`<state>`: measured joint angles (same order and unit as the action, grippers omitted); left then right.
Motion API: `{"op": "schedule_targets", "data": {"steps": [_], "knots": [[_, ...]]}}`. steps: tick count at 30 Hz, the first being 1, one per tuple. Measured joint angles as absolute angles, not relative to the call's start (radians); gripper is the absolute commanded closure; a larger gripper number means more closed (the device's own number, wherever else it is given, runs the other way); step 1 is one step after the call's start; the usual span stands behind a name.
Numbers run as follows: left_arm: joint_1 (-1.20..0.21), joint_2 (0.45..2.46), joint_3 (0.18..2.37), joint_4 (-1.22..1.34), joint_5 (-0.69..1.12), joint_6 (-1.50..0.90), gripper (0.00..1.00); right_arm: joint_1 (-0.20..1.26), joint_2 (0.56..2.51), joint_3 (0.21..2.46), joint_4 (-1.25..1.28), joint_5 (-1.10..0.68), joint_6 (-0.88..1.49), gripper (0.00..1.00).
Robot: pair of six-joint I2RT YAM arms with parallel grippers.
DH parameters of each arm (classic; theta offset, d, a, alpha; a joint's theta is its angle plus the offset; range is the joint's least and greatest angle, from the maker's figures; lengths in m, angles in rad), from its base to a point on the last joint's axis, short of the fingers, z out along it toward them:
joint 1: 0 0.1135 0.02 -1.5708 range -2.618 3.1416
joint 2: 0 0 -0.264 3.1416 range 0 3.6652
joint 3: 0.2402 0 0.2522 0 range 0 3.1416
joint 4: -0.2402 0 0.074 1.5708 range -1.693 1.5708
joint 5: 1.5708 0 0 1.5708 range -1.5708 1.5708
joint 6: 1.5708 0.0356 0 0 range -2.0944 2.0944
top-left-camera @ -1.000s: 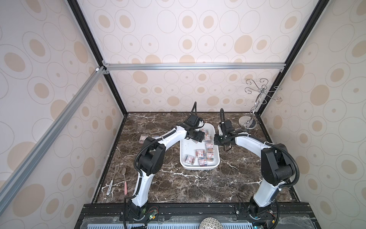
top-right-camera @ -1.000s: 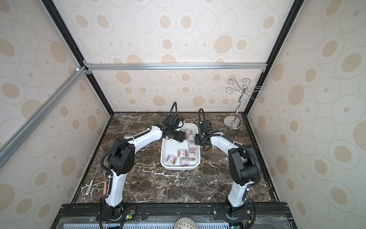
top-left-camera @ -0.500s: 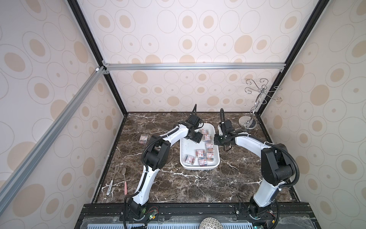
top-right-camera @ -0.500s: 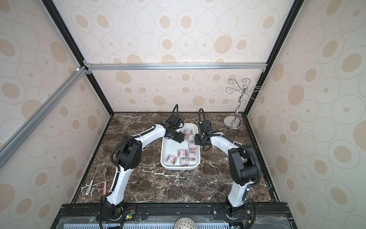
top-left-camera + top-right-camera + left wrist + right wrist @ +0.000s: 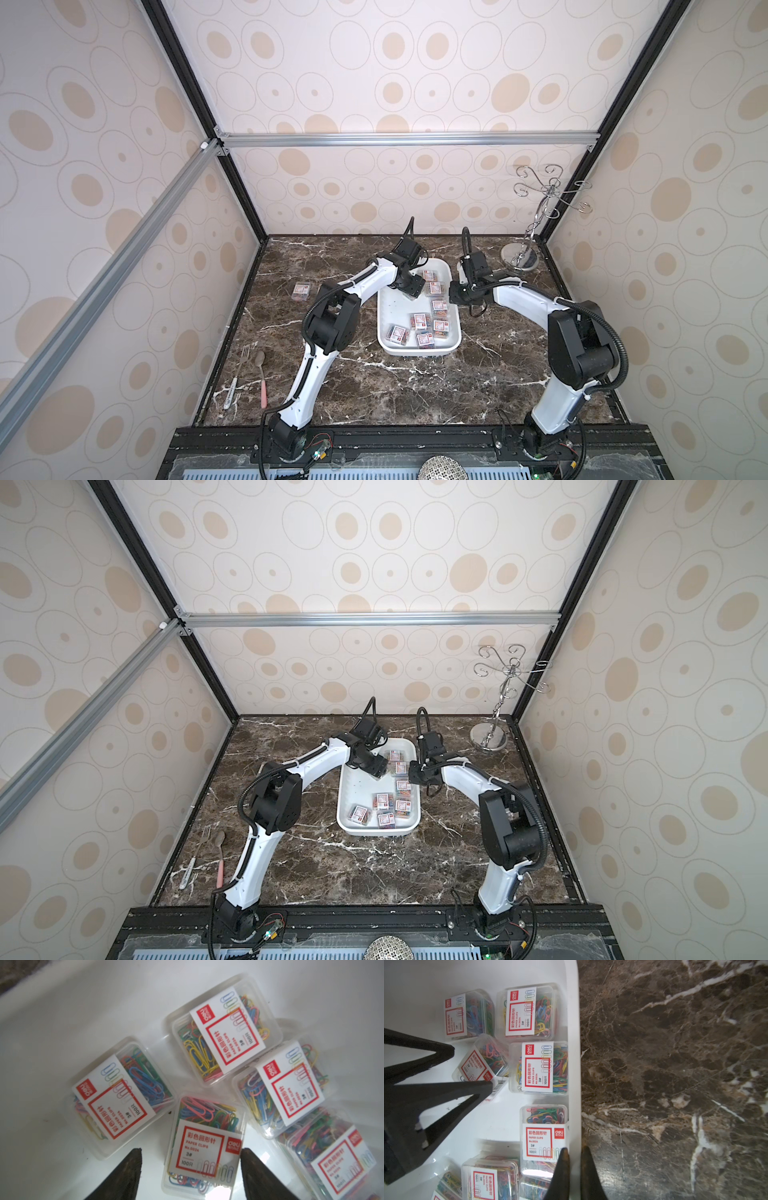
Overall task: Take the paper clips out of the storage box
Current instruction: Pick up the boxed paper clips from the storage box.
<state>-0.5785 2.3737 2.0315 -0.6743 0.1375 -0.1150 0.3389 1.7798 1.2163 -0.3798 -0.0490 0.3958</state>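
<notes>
Label (image 5: 202, 1150) on clear box of paper clips (image 5: 207, 1111): 彩色回形针, PAPER CLIPS, No.0024, 3#, 100只, red deli logo, same print on neighbouring boxes, barcode (image 5: 499, 1083) on tilted box's side, digits unreadable, lone box (image 5: 301, 289) at 9 o'clock of storage box (image 5: 415, 352), print too small.

Paper clips (image 5: 332, 1159) partly beyond frame edge

Both top views high above my table (image 5: 374, 386), downward; both wrist cameras close over the shared storage box (image 5: 62, 1022).
</notes>
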Motion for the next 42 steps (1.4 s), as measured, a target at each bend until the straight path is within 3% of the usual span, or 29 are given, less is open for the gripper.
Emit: {"op": "schedule_targets", "data": {"steps": [29,42], "knots": [[-0.591,2.403,2.05,-0.686,0.105,-0.086,0.31,0.339,1.782,1.218,-0.381,-0.05,0.396,1.0],[-0.596,2.425,2.05,-0.659,0.112,0.002,0.27,0.339,1.782,1.219,-0.381,-0.051,0.396,1.0]]}}
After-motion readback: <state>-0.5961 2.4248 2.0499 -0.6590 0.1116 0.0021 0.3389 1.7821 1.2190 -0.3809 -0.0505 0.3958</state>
